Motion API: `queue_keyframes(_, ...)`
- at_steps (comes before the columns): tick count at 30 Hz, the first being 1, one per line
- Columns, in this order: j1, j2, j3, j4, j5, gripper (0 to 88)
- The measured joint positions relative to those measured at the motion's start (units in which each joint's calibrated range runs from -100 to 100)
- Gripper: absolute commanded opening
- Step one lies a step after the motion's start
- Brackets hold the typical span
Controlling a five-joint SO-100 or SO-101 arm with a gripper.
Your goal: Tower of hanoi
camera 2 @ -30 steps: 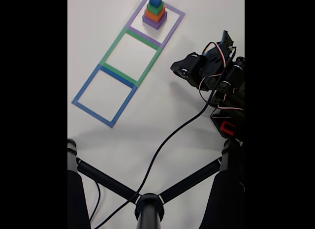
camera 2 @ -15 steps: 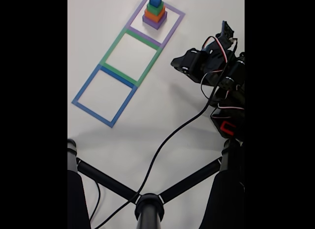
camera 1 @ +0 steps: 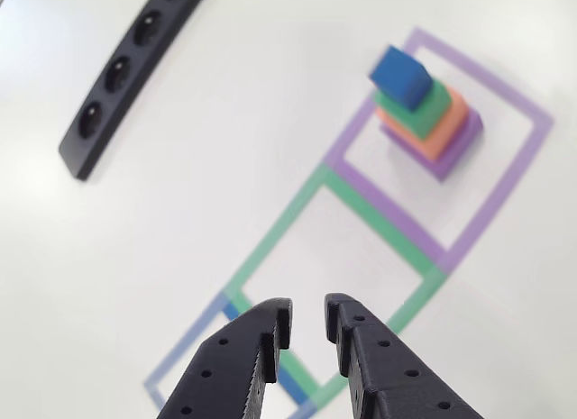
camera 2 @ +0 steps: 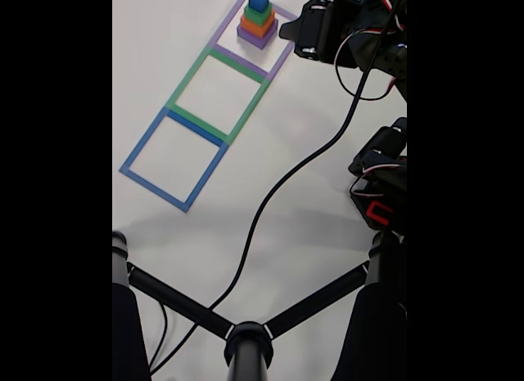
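Black power strip far left, block tower unobstructed, jaws slightly parted

In the fixed view, the block tower stands inside the farthest of three squares.

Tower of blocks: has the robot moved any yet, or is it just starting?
Just starting, it looks like. All four blocks sit stacked in the purple square: blue block on top, then green, orange and purple. The green square and blue square hold nothing. The gripper is a little open, holding nothing. Every move is left.
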Motion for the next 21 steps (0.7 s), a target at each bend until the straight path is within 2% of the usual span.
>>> queue_keyframes(1,0.33,0.76,-2.61,0.56,9.26,0.0)
queue_keyframes(5,1.64,4.64,-12.97,6.98,35.67,0.0)
queue_keyframes(8,2.05,6.84,-20.63,11.16,45.32,0.0)
queue_keyframes(12,3.44,7.26,-24.80,12.28,53.00,0.0)
queue_keyframes(17,6.22,7.26,-25.07,12.76,66.21,0.0)
queue_keyframes(20,7.45,6.33,-23.32,12.76,77.24,0.0)
queue_keyframes(21,7.94,5.99,-22.80,13.16,83.15,0.0)
